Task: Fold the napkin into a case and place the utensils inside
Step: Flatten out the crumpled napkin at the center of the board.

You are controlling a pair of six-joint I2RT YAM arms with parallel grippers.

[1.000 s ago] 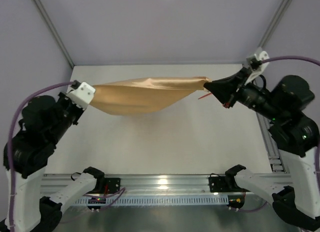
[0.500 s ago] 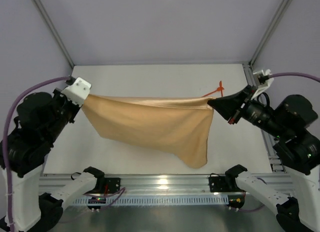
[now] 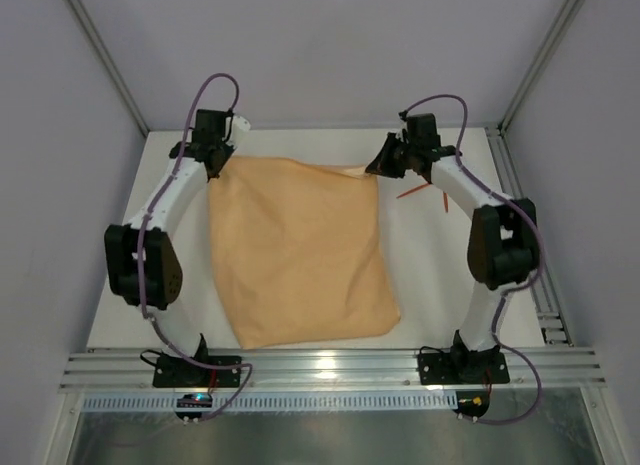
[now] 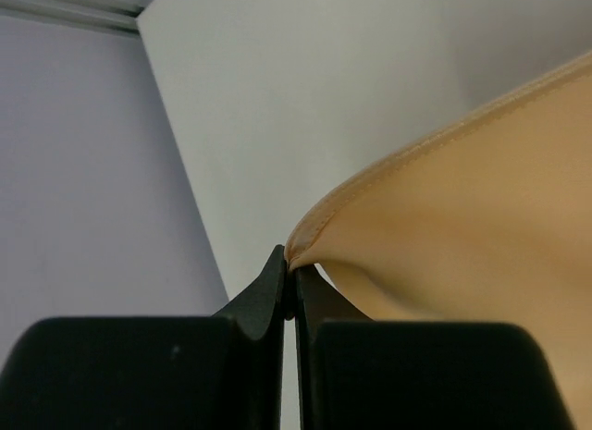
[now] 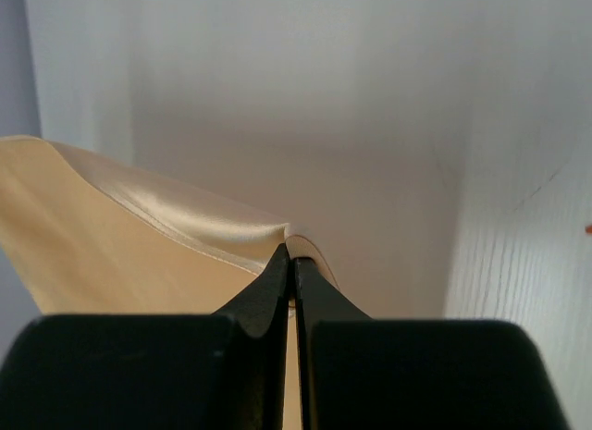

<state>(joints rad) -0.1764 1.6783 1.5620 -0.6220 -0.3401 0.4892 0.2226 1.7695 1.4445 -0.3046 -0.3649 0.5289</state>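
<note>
Top external view: the napkin (image 3: 300, 250) is seen spread open, its far corners held up off the white tabletop (image 3: 450, 285), filling the centre of the frame. Its near edge lies close to the rail at the bottom. Both arms are stretched toward the top of the frame. The left pincer (image 3: 222, 160) is placed at the napkin's upper-left corner and the right pincer (image 3: 377, 169) at its upper-right corner. The utensils (image 3: 425, 192), two thin orange-red sticks, are noted on the tabletop just right of the right pincer, apart from the cloth.

Left wrist view: the left pincer (image 4: 289, 287) is seen closed, with a hemmed corner of the napkin (image 4: 462, 217) pinched between its tips. The cloth spreads to the right half of the frame, and bare tabletop (image 4: 324, 79) fills the upper middle.

Right wrist view: the right pincer (image 5: 291, 264) is likewise closed on a napkin (image 5: 111, 227) corner, the cloth running off to the lower left. Both corners are raised off the tabletop.
</note>
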